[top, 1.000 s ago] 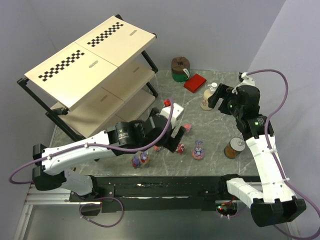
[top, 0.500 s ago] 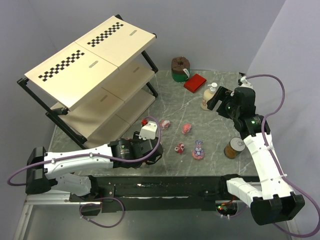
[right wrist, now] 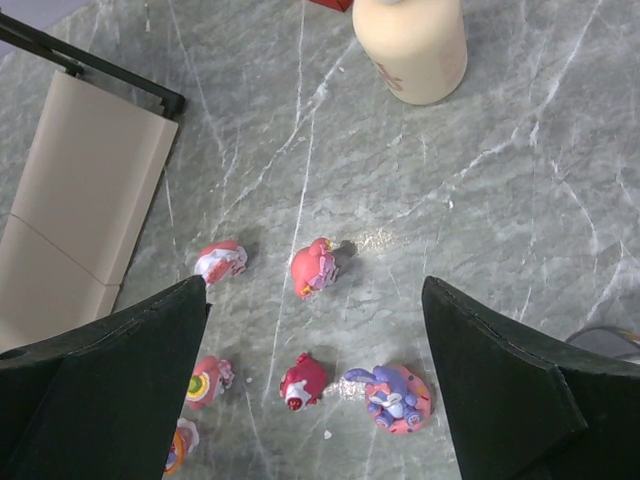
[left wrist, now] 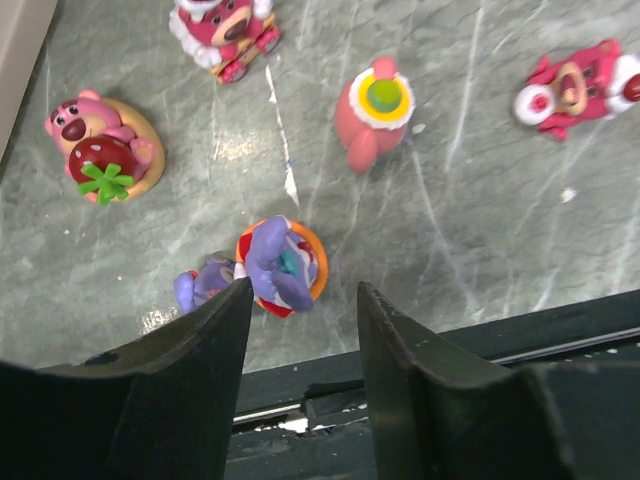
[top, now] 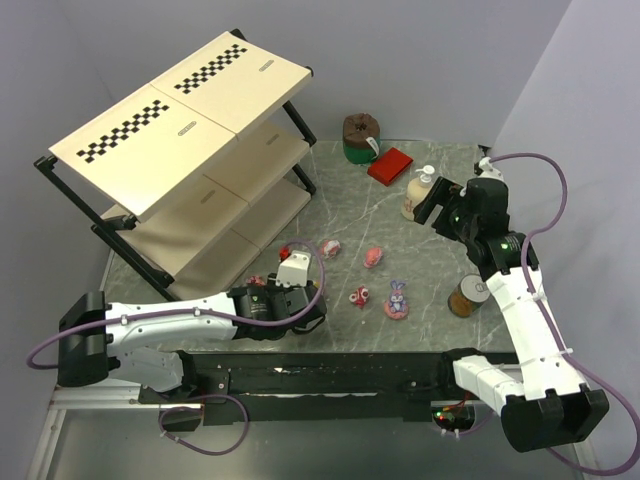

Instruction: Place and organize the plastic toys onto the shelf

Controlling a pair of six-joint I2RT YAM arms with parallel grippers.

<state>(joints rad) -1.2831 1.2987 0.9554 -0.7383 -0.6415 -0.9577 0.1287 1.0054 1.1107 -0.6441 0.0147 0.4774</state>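
Bunny toy (left wrist: 280,265), purple on an orange base, stands just in front of the shelf (top: 180,130), below the half-open, empty left gripper (left wrist: 302,293). We should centre both fingers around its base, then lower and close gently.

Toys (left wrist: 278,265) crowd left gripper (left wrist: 302,292), bottle (right wrist: 410,45) near right gripper (right wrist: 315,300)

The shelf (top: 190,120) fills the far-left corner of the desk (top: 425,265); the toys (top: 373,257) lie mid-desk toward the near edge, the can (top: 466,296) right of them.
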